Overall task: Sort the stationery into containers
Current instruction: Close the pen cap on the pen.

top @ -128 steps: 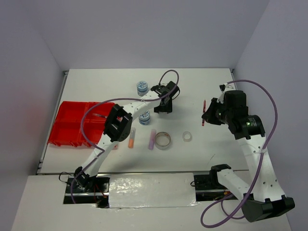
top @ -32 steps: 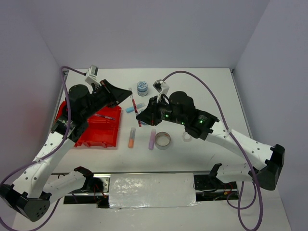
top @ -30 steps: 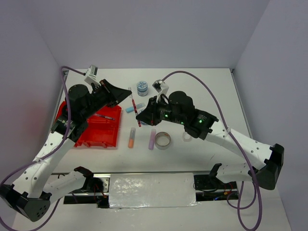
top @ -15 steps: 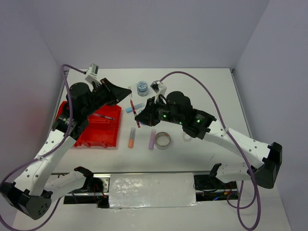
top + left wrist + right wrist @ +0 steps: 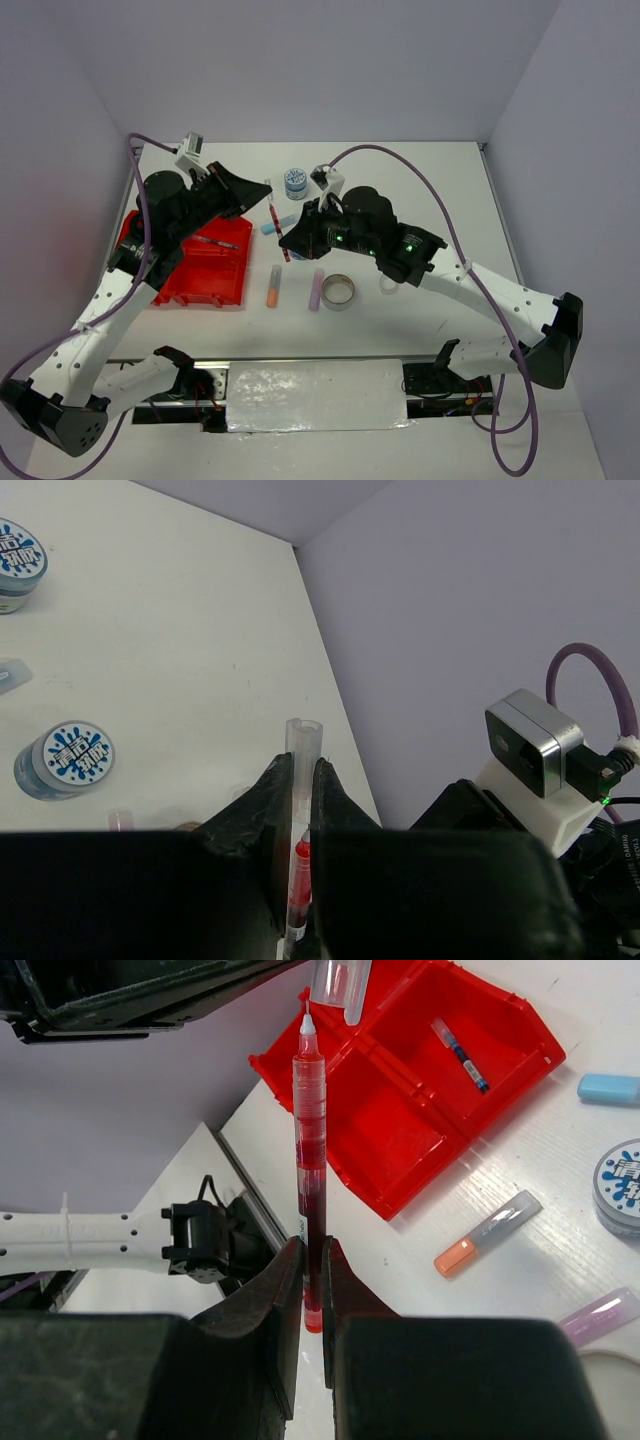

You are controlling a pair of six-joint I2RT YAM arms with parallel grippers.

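Since about four seconds back, the right arm has swung in from the right side with the thin red pen point(image 5: 279, 222), and the left arm has pulled off the tubs to meet it mid-counter.

Top view: left claw point(image 5: 268, 190) and right claw point(image 5: 288, 244) face each other above the white counter point(image 5: 420, 190), with the pen held slanted between them. The flat red plastic tray point(image 5: 200, 295) sits at the left with a thin teal pen point(image 5: 218, 242) in one compartment. On the counter are a round blue-patterned tub point(image 5: 295, 181), a light-blue stubby stick point(image 5: 269, 228), an orange stubby stick point(image 5: 272, 286), a lilac stubby stick point(image 5: 317, 290), a grey tape ring point(image 5: 338, 291) and a clear tape ring point(image 5: 388, 285).

Left wrist: the claw point(image 5: 300, 772) is pinched tight on a clear plastic cap point(image 5: 302, 742), the pen's red body point(image 5: 298, 880) showing lower down between the fingers. Two tubs sit on the counter beyond.

Right wrist: the claw point(image 5: 310, 1252) is squeezed on the pen's lower end point(image 5: 310, 1140). The pen stands upright, its tip just beside the cap point(image 5: 338, 985), not inside it as far as I can see. The tray point(image 5: 400, 1150) lies below, teal pen point(image 5: 460, 1052) in its far compartment.
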